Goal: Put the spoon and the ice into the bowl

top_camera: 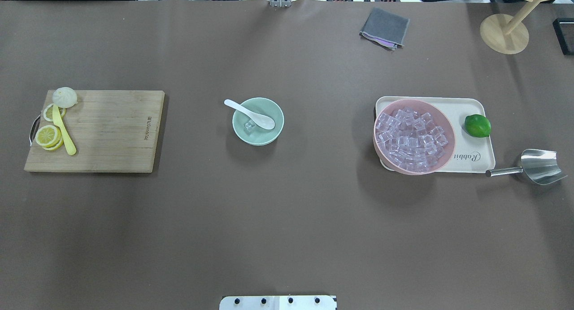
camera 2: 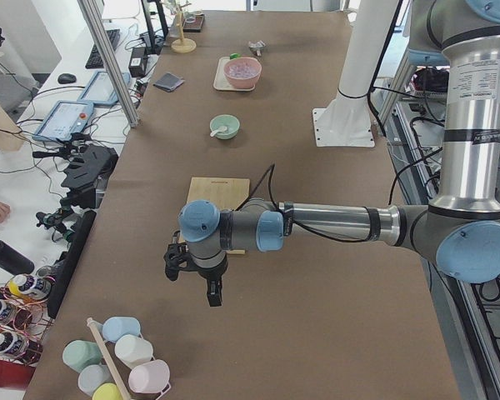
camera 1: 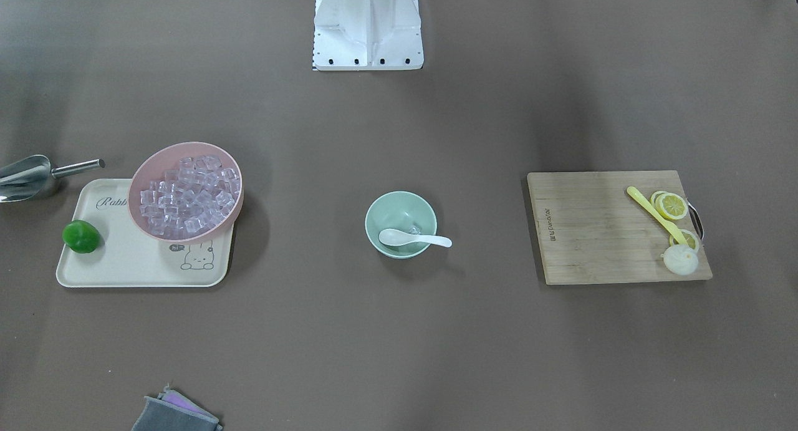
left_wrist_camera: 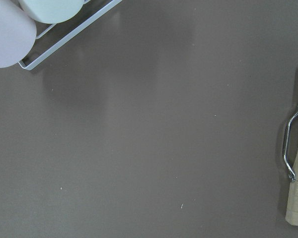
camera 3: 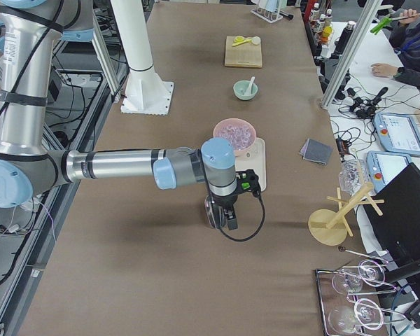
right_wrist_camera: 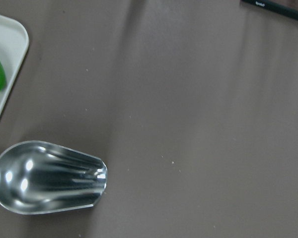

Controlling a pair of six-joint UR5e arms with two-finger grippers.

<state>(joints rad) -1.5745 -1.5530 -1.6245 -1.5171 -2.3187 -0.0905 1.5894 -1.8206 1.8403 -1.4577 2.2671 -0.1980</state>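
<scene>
Overhead ext.: spoon point(top_camera: 251, 112) + maybe one ice cube point(top_camera: 249, 127) in bowl point(top_camera: 261, 140)

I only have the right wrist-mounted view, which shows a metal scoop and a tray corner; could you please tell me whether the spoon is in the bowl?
Observer: Yes. The white spoon lies in the mint-green bowl, scoop inside and handle out over the rim.
Operator: Thank you. Is any ice in that bowl?
Observer: I can make out one clear ice cube on its bottom. The other ice is heaped in the pink bowl on the tray.
Operator: And where is the left arm?
Observer: The left gripper hangs over bare table beyond the cutting board, far from the bowl. I cannot tell whether it is open.
</scene>
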